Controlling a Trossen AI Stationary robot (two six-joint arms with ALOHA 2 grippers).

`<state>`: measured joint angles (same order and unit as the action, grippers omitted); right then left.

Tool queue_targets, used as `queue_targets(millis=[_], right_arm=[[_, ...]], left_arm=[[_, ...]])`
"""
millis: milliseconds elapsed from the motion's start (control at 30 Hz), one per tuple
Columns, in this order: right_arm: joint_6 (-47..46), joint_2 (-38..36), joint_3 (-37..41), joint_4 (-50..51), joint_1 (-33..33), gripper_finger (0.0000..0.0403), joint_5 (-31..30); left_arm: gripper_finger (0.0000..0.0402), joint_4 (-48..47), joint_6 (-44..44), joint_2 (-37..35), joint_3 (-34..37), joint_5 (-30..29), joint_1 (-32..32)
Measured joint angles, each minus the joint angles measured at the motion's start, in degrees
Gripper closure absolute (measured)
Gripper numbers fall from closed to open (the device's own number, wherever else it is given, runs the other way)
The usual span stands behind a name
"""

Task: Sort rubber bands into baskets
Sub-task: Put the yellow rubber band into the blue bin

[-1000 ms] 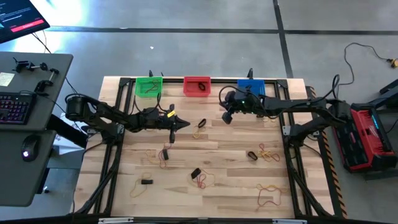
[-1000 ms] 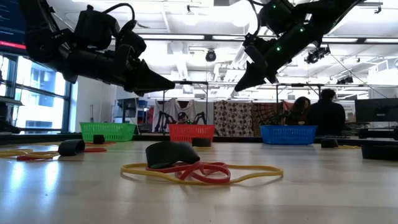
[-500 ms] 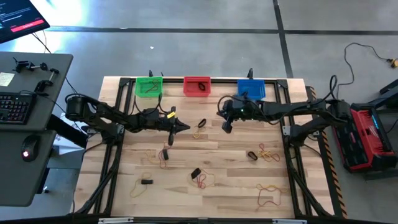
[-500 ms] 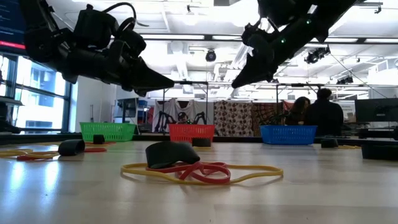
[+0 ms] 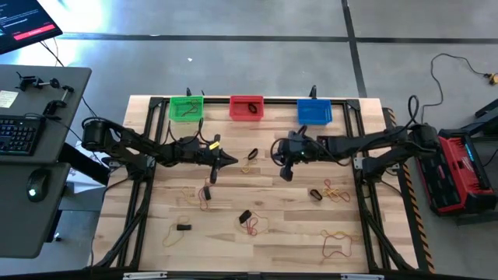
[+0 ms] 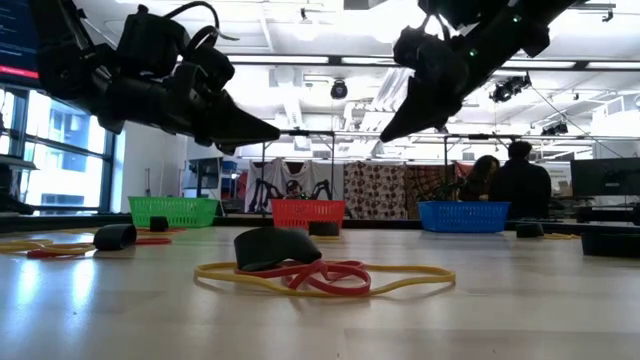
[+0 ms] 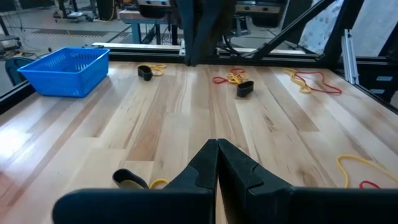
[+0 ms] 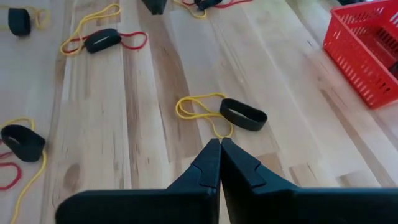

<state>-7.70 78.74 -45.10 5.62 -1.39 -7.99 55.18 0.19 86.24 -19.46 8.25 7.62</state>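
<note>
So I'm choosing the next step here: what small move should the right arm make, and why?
Probably open the right gripper and lower it: its fingers are shut and empty, and a yellow band lies just ahead of the tips on the table, touching a black band. The red basket stands nearby.

Bright, even overhead light fills the scene: in the low view, rows of ceiling lights (image 6: 300, 40) across the top of the frame blow out to white, and a window (image 6: 60, 150) at the left edge adds daylight, leaving both arms as dark silhouettes. The high view shows a pale glare patch on the floor (image 5: 85, 50) at upper left and only faint shadows on the table (image 5: 296, 233). In both wrist views the near fingers at the bottom are soft and out of focus, and the left wrist view's far background blurs slightly.
</note>
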Motion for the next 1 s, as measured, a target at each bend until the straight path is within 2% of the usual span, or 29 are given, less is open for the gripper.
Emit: queue_targets(millis=[267,500,667,800,1000], right_arm=[[-0.28,0.0,-0.02,2.67,1.55,0.0402,-3.68],[-0.86,0.0,-0.02,3.69,1.84,0.0402,-4.04],[-1.51,0.0,-0.02,3.42,2.35,0.0402,-3.77],[-1.71,0.0,-0.02,2.76,4.19,0.0402,-3.52],[-6.76,0.01,-0.02,2.62,8.28,0.0402,-3.54]], left_arm=[[0.0401,-0.74,-0.58,-0.6,-0.02,-0.04,0.28],[0.0401,-10.01,-0.75,-5.03,-0.04,-0.17,-0.1],[0.0401,-12.69,1.4,-5.97,-0.04,-0.15,-1.08],[0.0401,-15.63,1.42,-5.97,-0.04,-0.11,-2.7],[0.0401,-17.33,0.85,-5.97,-0.04,-0.09,-4.81]])
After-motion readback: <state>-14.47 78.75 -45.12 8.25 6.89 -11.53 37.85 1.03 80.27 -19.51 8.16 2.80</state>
